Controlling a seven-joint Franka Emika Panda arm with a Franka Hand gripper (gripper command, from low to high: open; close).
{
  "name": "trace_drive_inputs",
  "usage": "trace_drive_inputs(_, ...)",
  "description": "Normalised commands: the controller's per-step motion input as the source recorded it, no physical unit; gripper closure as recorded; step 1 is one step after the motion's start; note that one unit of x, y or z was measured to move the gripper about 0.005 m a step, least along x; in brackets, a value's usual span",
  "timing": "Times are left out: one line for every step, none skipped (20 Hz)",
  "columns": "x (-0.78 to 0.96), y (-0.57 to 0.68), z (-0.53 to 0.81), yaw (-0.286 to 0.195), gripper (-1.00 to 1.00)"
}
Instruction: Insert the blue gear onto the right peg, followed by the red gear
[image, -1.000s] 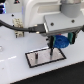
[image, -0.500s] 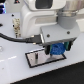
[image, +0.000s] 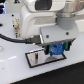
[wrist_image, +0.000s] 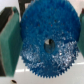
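Note:
My gripper (image: 56, 50) is shut on the blue gear (image: 56, 48) and holds it flat just above the right end of the black-rimmed grey plate (image: 34, 60). In the wrist view the blue gear (wrist_image: 47, 30) fills the picture, its toothed rim clamped between the two green pads (wrist_image: 9, 40), with its dark central hole (wrist_image: 48, 43) showing. My gripper (wrist_image: 46, 44) spans the gear. The right peg is hidden under the gear and the hand. The red gear is out of view.
The white arm body (image: 40, 20) fills the upper part of the exterior view, with a black cable (image: 15, 36) hanging at the exterior view's left. The plate lies on a white table (image: 15, 70).
The gripper with the blue gear has come down and slightly toward the exterior view's left, closer to the plate. The grip has not changed.

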Motion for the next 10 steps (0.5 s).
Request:
trace_drive_inputs(0.07, -0.04, 0.29, 0.0, 1.0)
trace_drive_inputs(0.05, -0.02, 0.34, 0.0, 1.0)
trace_drive_inputs(0.01, -0.02, 0.07, 0.0, 1.0)
trace_drive_inputs(0.14, -0.12, -0.08, 0.0, 1.0)
trace_drive_inputs(0.07, -0.16, 0.0, 0.0, 1.0)
trace_drive_inputs(0.09, -0.18, 0.06, 0.0, 1.0)
trace_drive_inputs(0.14, -0.14, 0.02, 0.0, 1.0)
trace_drive_inputs(0.09, -0.12, -0.05, 0.0, 1.0)
trace_drive_inputs(0.09, -0.21, -0.07, 0.0, 1.0)
trace_drive_inputs(0.1, -0.24, -0.14, 0.0, 1.0)
